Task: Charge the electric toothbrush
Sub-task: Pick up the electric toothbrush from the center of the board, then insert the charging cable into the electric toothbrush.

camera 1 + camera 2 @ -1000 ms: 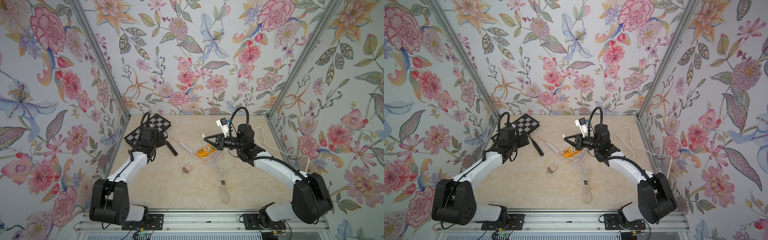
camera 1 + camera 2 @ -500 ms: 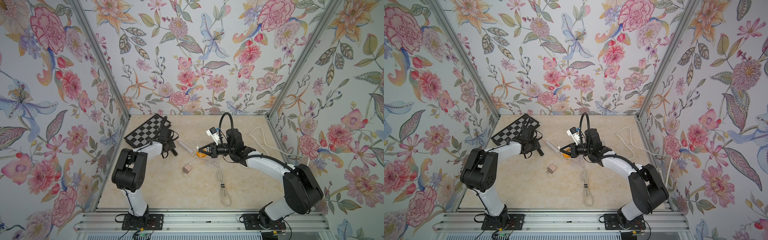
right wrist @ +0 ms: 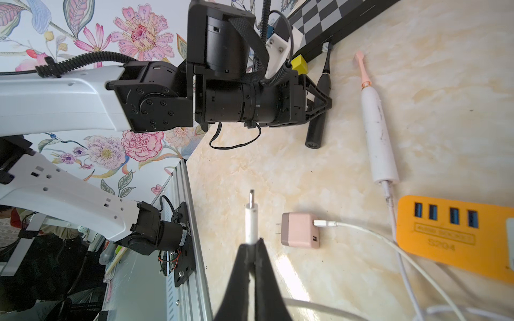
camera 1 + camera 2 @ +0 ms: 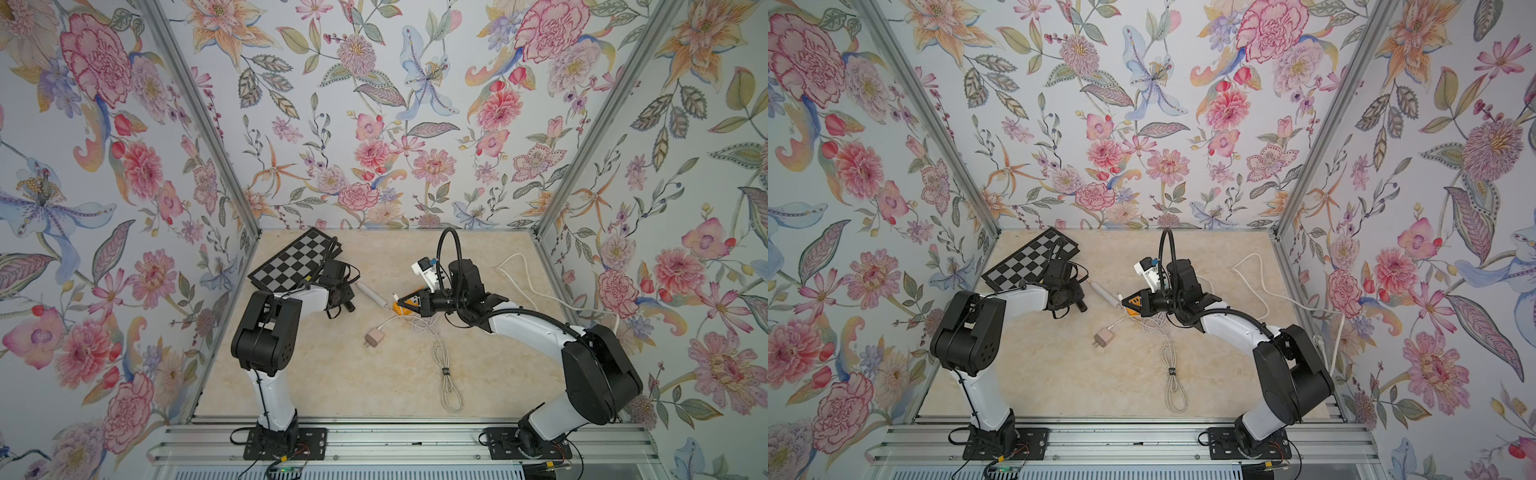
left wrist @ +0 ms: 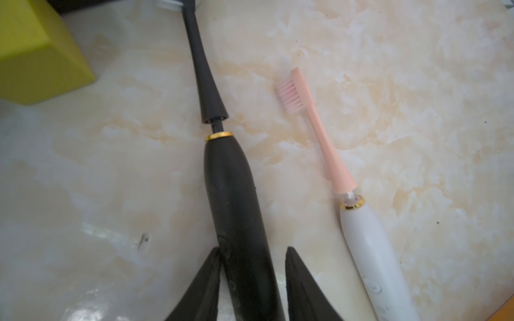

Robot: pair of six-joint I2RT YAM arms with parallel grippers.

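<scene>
A black electric toothbrush [image 5: 236,194] lies on the marble table, and its handle runs between the fingers of my left gripper [image 5: 251,250]. One finger touches the handle and a narrow gap shows at the other, so this gripper is open. Beside it lies a white toothbrush with a pink head [image 5: 370,244], which has a white cable in its base [image 3: 387,189]. My right gripper [image 3: 253,241] is shut on a white charging plug [image 3: 251,219], held above the table and pointing toward the left arm. In both top views the two grippers [image 4: 343,297] [image 4: 1121,300] face each other mid-table.
An orange USB hub [image 3: 450,236] and a pink wall adapter [image 3: 299,233] lie near the right gripper. A checkered board [image 4: 295,262] rests at the back left with a yellow block [image 5: 36,50] beside it. A bundled white cable [image 4: 446,365] trails toward the front.
My left gripper has come down over the black toothbrush and its jaws have narrowed round the handle. The right gripper has moved down with the plug still in it.
</scene>
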